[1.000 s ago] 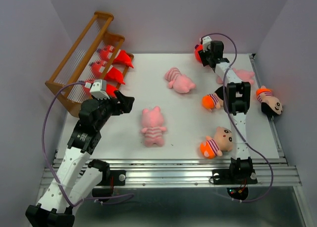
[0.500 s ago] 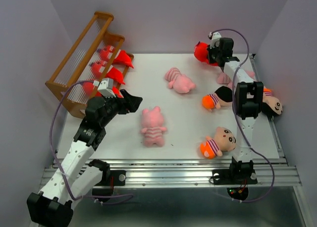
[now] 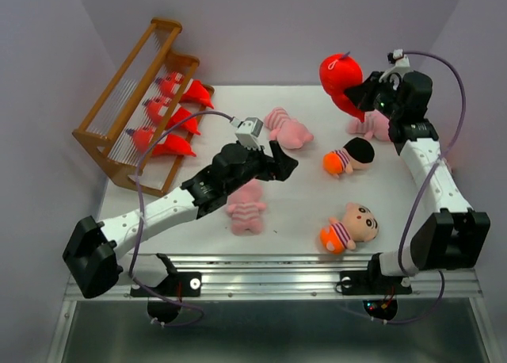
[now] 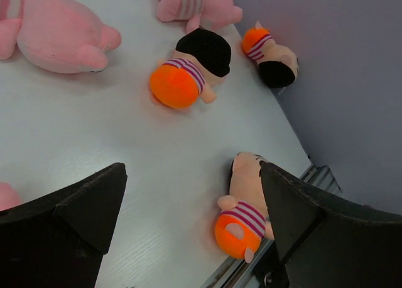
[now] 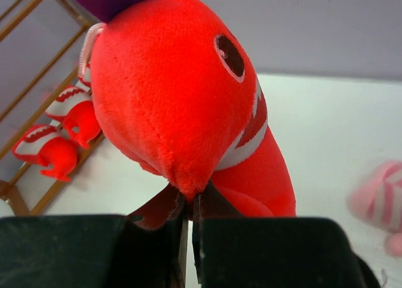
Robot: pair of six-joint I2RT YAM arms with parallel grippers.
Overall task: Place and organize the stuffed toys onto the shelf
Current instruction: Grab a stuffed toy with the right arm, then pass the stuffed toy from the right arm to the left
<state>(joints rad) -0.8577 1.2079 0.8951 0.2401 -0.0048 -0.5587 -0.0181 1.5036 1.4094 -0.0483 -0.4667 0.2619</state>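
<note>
The right pincer [image 5: 188,216] is pinching a red monster [image 5: 182,93] by a fold of plush, jaws pressed together. It is holding the toy in the air far right of the shelf [image 3: 131,93], probably to hand it over on its way to the three red monsters [image 3: 170,113] lying on the shelf. The left pincer [image 3: 279,163] is hanging spread and empty right of the shelf, above loose pink pigs [image 3: 287,129] and boy dolls [image 3: 348,227], seemingly moving in to take the red monster from the right pincer.

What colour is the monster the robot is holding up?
The monster is bright red with a white stripe and purple tuft; the right wrist view shows it best.
</note>
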